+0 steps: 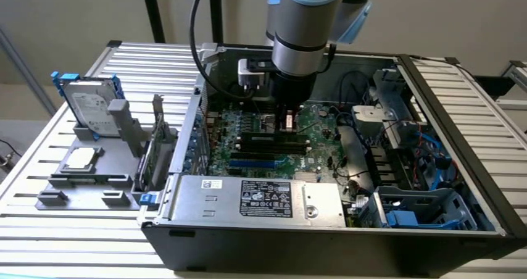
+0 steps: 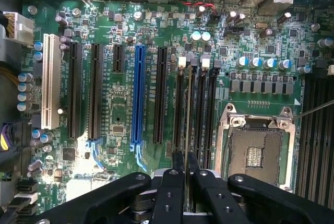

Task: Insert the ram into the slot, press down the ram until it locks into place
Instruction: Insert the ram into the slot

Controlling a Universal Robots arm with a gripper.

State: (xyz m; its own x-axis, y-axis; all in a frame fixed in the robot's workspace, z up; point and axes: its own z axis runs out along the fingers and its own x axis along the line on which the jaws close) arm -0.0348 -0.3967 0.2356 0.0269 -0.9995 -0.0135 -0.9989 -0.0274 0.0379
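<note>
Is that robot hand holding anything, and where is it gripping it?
Yes: the hand seems to pinch a long thin green ram stick, seen edge-on, by its upper edge.

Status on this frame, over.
Claw shut on ram. Ram edge-on over black slots, seating unclear. Ram seen between the fingers.

board (image 2: pixel 120 109): green
memory slots (image 2: pixel 211 109): black
long slot (image 2: pixel 139 98): blue
end slot (image 2: pixel 50 83): white
gripper (image 2: pixel 185 157): black
arm (image 1: pixel 300 44): grey, light blue band
table (image 1: pixel 148 60): silver, ribbed
case (image 1: pixel 329 248): black
ram (image 2: pixel 186 114): edge-on, colour unclear
</note>
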